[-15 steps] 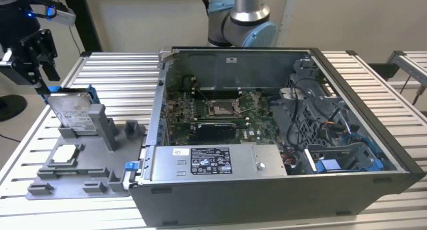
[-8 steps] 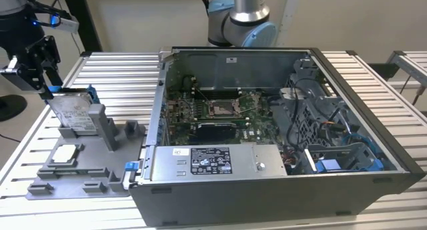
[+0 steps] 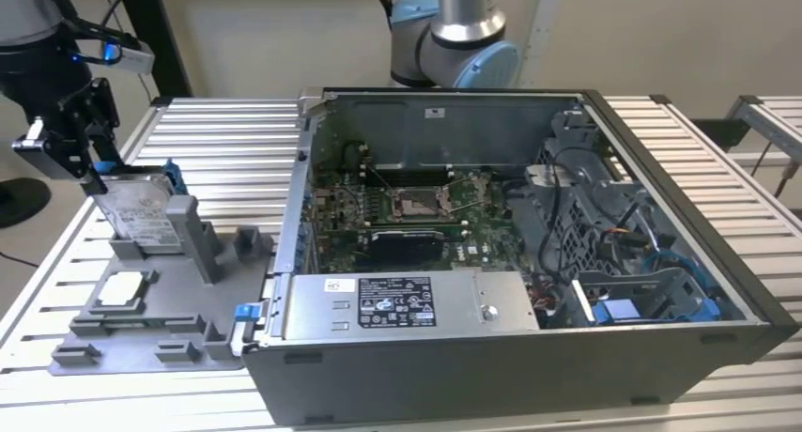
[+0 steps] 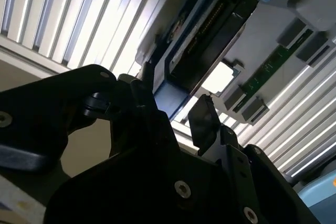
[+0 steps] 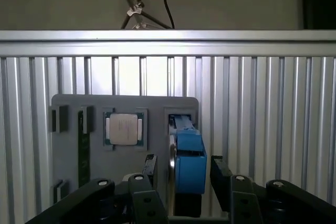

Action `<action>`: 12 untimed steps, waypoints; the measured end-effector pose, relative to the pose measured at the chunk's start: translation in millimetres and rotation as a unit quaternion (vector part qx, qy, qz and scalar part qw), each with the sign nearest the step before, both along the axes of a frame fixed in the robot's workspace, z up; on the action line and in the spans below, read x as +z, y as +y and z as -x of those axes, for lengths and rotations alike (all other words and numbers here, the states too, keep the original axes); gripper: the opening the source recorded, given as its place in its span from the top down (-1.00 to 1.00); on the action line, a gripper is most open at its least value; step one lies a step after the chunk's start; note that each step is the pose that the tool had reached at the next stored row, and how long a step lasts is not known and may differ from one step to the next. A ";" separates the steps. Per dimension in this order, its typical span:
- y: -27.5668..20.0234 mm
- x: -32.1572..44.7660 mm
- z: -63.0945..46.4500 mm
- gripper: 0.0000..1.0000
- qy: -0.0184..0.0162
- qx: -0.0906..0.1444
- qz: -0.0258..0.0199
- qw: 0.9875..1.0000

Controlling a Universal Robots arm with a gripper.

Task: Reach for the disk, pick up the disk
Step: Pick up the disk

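- gripper (image 3: 94,172) sits around 9 o'clock in the exterior view, pointing pretty much straight down
- fingers (image 5: 150,167) are spread apart, not clamped on anything
- wrist (image 3: 25,19) is up at 10 o'clock, right above it

In the upper left of the frame, a black end effector (image 3: 96,169) hangs at the top edge of the disk (image 3: 135,211). The disk stands upright in a grey holder (image 3: 141,343) on a slatted metal bench (image 3: 225,141). 1 small square chip (image 3: 122,288) lies flat in the holder, lower down. An open computer case (image 3: 501,366) fills the centre and right.
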State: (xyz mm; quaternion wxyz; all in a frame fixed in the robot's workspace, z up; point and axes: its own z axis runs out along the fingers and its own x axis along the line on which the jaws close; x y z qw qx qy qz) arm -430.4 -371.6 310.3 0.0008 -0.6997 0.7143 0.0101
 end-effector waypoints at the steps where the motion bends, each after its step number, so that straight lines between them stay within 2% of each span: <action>1: 0.4 -1.9 0.0 -1.00 0.000 0.000 0.000 1.000; 12: 5.0 -21.9 0.0 -1.00 0.000 0.000 0.000 1.000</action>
